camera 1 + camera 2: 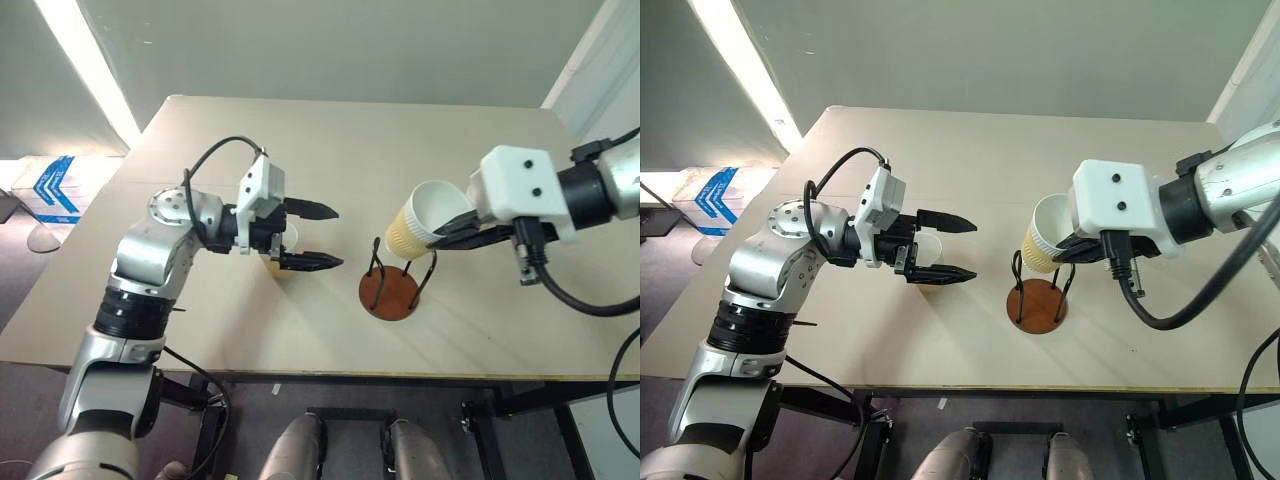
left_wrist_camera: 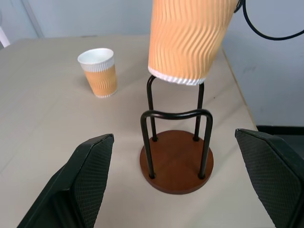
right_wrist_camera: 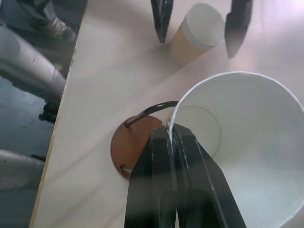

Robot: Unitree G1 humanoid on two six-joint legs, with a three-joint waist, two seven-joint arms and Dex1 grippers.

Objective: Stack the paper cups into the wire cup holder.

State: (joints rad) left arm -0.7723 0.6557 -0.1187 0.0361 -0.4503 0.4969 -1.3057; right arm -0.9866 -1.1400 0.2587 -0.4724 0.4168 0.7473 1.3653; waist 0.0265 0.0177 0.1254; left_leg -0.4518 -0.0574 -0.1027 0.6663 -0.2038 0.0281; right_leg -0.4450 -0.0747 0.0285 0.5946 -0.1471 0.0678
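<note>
The right gripper (image 1: 452, 232) pinches the rim of one paper cup (image 1: 420, 222), tilted just above the wire holder (image 1: 392, 283), whose round base sits bare on the table (image 1: 400, 140). The left gripper (image 1: 322, 237) stands wide, a second cup (image 1: 928, 252) on the table below it. The left wrist view shows a third cup (image 2: 98, 72) standing apart (three cups in all).

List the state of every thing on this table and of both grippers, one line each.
held paper cup: pinched at its rim, tilted, in the air above the holder.
standing paper cup: upright on the table, mouth up, not gripped.
wire cup holder: upright on the table, no cup in it.
left gripper: jaws open, holding nothing.
right gripper: jaws shut on the held paper cup.
</note>
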